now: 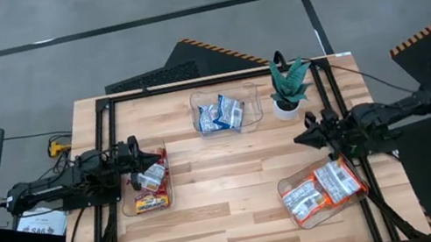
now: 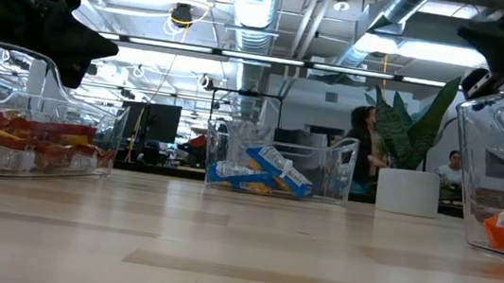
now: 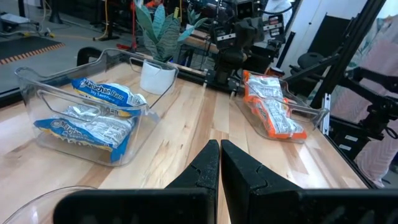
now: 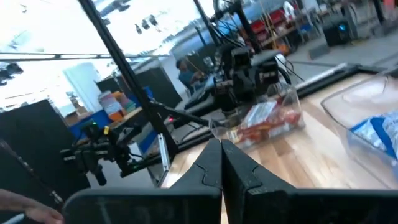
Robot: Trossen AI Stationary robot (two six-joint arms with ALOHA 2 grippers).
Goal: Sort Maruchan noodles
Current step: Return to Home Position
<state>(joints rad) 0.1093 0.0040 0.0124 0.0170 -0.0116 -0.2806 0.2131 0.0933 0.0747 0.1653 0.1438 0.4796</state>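
on the left, the left gripper [image 3: 219,149] hangs over the far end of the left clear bin [image 1: 126,203], its fingers clenched together on nothing, and the red-and-yellow noodle packets [image 1: 151,180] lie stacked inside that bin; at the middle of the counter's [image 1: 228,190] back edge the top clear bin [image 1: 194,100] holds the blue-and-white noodle packets [image 1: 223,115] in a loose heap, with the small potted plant [image 1: 289,86] just beside it; on the right, the right gripper [image 4: 221,149] hovers above bare boards between the plant and the right clear bin [image 1: 281,188], its fingers likewise clenched and empty, and the orange-and-white noodle packets [image 1: 321,189] lie side by side in that bin near the front right corner; no packet shows loose on the counter in the high view, and each bin seems to carry one colour only, so the sorting itself looks done; what is left, by my reading, is only for both arms to draw back from over the bins to their resting pose
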